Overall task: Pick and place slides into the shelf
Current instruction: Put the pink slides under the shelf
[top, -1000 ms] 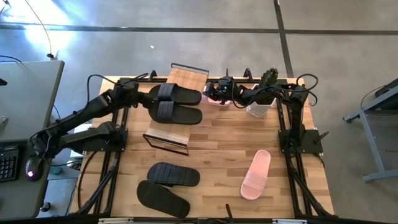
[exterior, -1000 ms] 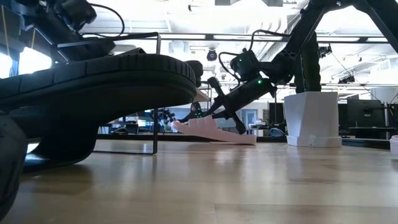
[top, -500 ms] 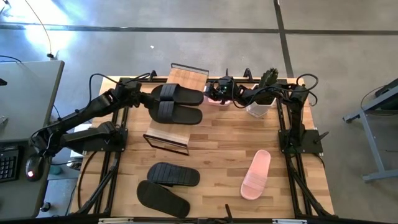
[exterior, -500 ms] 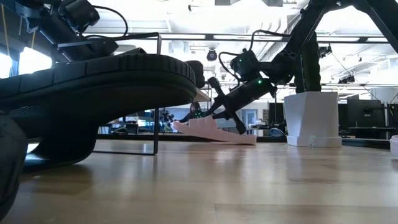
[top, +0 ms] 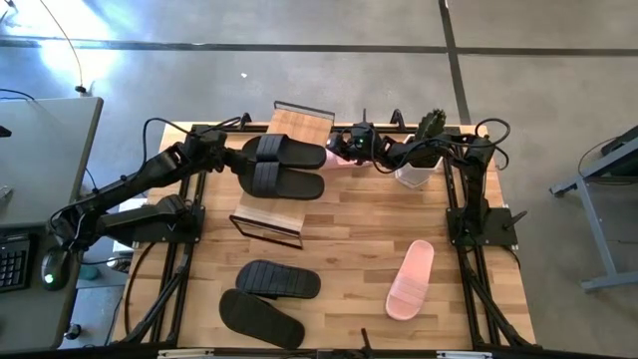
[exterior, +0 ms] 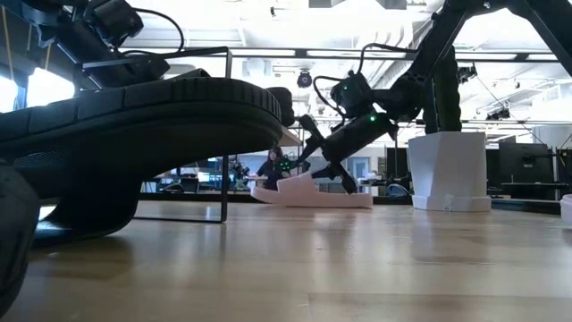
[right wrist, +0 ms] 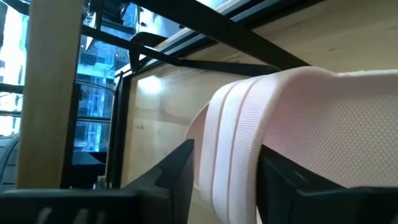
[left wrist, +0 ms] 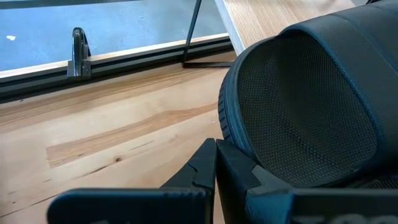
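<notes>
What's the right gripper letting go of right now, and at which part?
The right gripper is letting go of a pink slide at its strap, one finger on each side, by the shelf.

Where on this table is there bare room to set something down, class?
Bare wood lies between the shelf, the black pair and the pink slide. The far edge is crowded: shelf, pot, both grippers.

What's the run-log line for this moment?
right gripper: opening around pink slide, far edge beside shelf | left gripper: shut, beside black slide
</notes>
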